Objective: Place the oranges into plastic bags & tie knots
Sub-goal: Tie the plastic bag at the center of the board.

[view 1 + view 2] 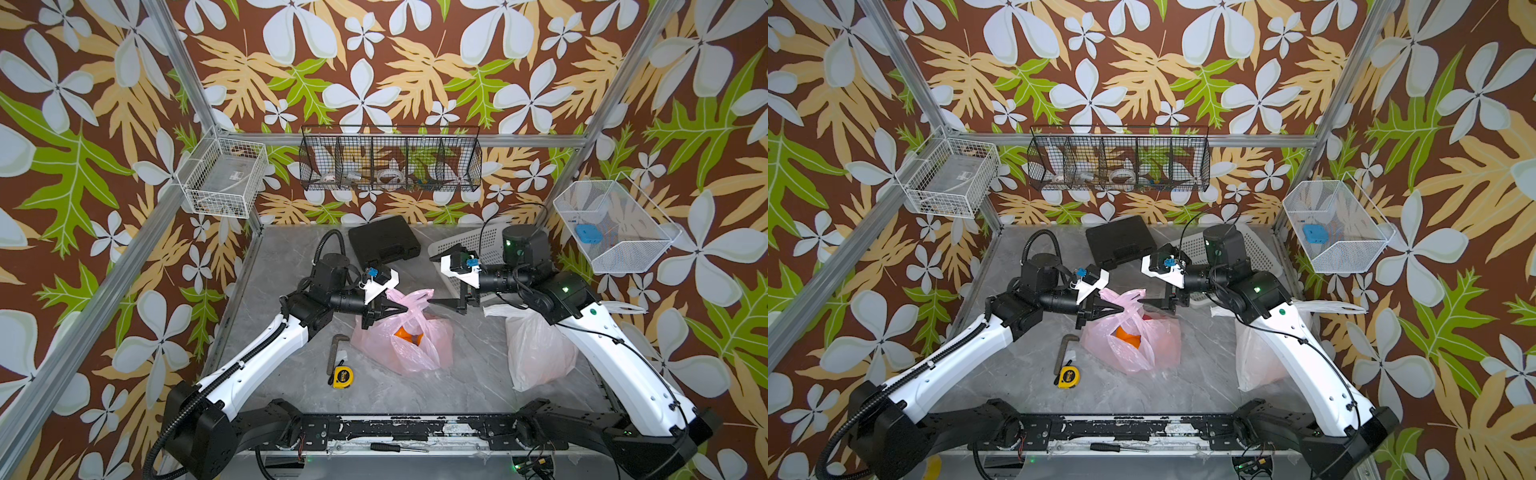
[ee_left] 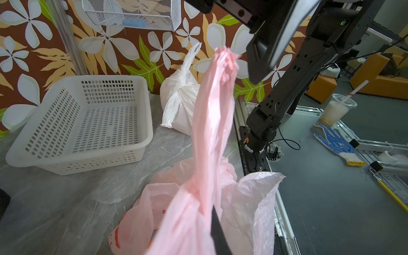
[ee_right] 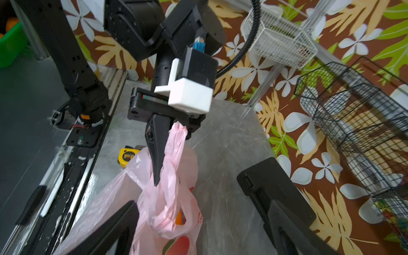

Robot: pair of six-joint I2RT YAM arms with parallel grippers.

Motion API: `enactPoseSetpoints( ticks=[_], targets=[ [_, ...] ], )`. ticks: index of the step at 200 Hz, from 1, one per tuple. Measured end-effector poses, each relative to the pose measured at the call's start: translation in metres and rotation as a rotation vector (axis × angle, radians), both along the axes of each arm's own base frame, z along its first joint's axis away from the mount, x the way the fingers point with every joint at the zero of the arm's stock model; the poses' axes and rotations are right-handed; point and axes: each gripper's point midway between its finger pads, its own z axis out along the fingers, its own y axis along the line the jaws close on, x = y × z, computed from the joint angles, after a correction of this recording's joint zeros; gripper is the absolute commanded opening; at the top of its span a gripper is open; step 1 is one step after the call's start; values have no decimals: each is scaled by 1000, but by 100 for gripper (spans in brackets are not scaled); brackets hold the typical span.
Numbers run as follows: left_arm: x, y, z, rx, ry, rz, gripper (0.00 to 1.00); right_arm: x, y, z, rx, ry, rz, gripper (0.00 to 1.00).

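Note:
The pink plastic bag [image 1: 409,349] [image 1: 1138,345] lies mid-table with its mouth gaping, and oranges [image 1: 409,336] [image 1: 1127,336] show inside it. My left gripper [image 1: 401,309] [image 2: 207,220] [image 3: 159,170] is shut on one pink handle strip [image 2: 212,132] [image 3: 176,141] and holds it up. My right gripper [image 1: 440,277] [image 3: 202,205] stands open just right of it, with a loose loop of pink handle [image 3: 167,212] below its spread fingers. The white plastic bag [image 1: 536,349] [image 2: 181,103] sits to the right, partly under my right arm, closed by a knot [image 2: 186,80].
A white perforated basket [image 1: 469,245] [image 2: 84,128] and a black case [image 1: 384,237] stand at the back. A bent metal key [image 1: 336,347] and a yellow tape measure [image 1: 343,376] lie left of the pink bag. A screwdriver [image 1: 395,448] rests on the front rail.

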Motion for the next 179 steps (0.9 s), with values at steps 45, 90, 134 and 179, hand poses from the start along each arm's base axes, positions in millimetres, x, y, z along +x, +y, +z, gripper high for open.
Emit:
enactPoseSetpoints(
  ticks=[45, 90, 134, 179],
  targets=[
    [-1, -1, -1, 6, 11, -10, 0, -19, 11, -14, -139, -16, 122, 70],
    [-1, -1, 1, 8, 2, -20, 0, -17, 15, -25, -218, -25, 149, 51],
    [-2, -1, 0, 13, 8, -21, 0, -17, 12, -25, -235, -26, 140, 40],
    [-2, 0, 1, 15, 8, -21, 0, -19, 13, -23, -231, -27, 142, 15]
  ],
)
